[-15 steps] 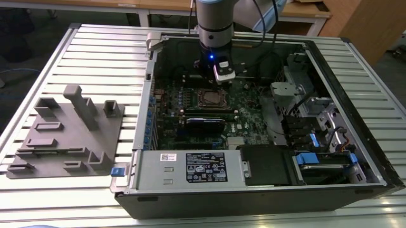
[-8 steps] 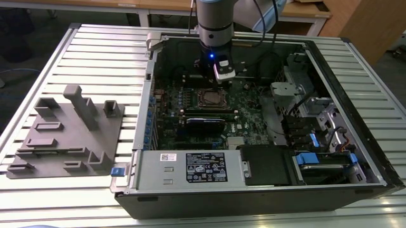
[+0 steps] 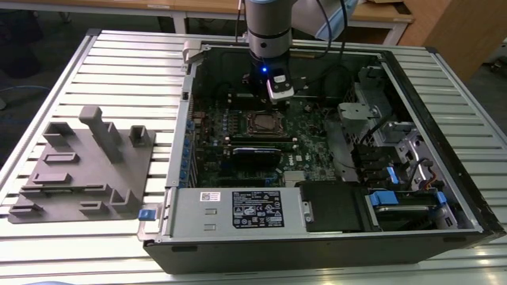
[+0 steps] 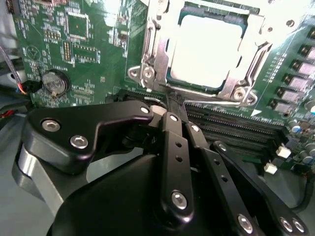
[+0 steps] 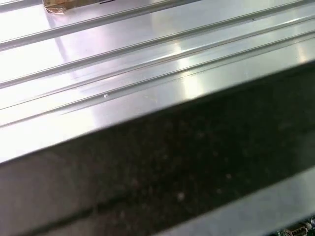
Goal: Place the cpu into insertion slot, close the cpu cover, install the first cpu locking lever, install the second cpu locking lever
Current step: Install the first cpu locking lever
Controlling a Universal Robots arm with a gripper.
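- Claw (image 4: 166, 101), black with bolted linkage arms: I see it clenched, its fingers (image 4: 173, 142) drawn together with nothing visible between them.
- In the exterior view it hangs in the upper middle of the frame, just above the small square silver-rimmed insertion slot (image 3: 262, 123) near frame centre.
- In the second wrist view, the flat square cpu (image 4: 206, 49) sits in the slot, just beyond the claw's tips.
- Its top looks pale silver-grey and glary.
- I see the thin silvery metal cpu cover (image 4: 153, 54) lying flat around the chip, on the green circuit board (image 4: 88, 44).

Ribbed metal tabletop (image 5: 147, 59) beside a dark case wall (image 5: 172, 167).
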